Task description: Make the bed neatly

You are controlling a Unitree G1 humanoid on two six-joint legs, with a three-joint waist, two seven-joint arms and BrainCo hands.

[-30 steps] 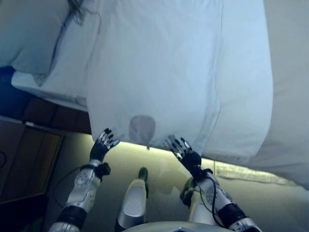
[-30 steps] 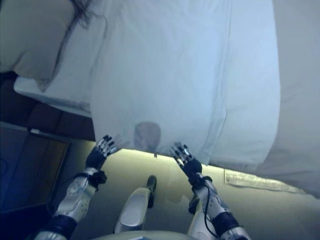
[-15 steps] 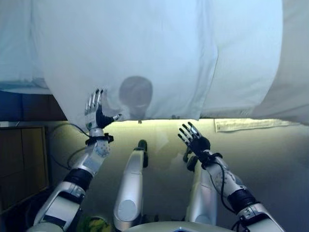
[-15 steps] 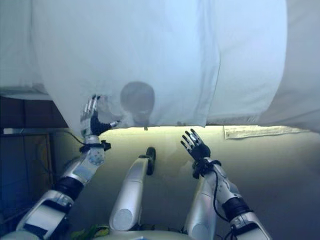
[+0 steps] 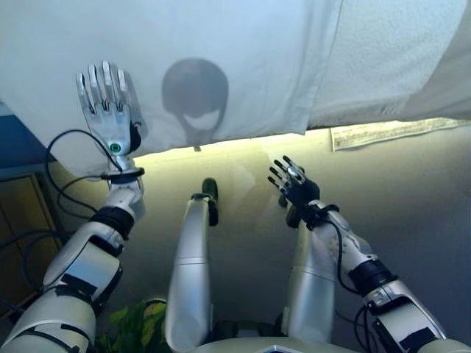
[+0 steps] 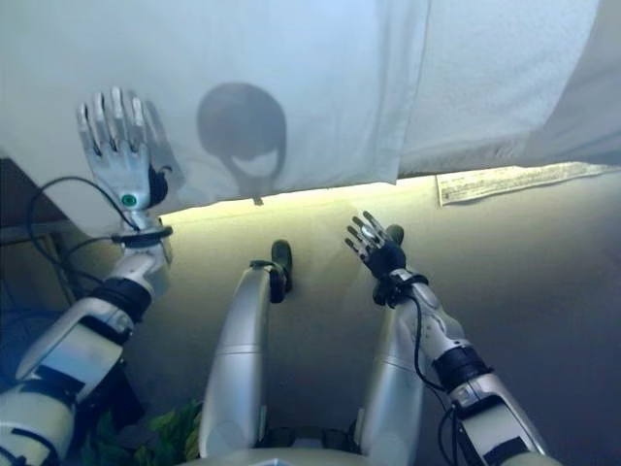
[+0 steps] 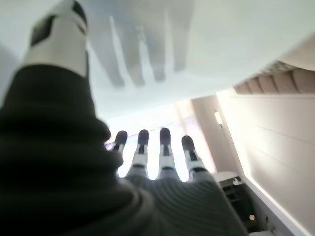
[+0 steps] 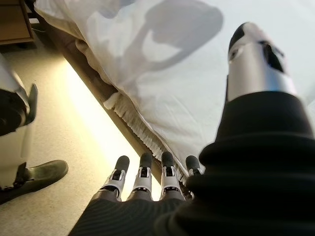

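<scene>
Since a moment ago the left hand has come down, fingers straight and spread, over the hanging white sheet. Right hand, also spread and empty, waits below its edge. Pinching the hem with both would pull it evenly.

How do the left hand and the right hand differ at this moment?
The left hand is held out with straight fingers in front of the hanging white sheet; the right hand sits lower, below the sheet's edge, over the floor. Both are open and hold nothing.
</scene>
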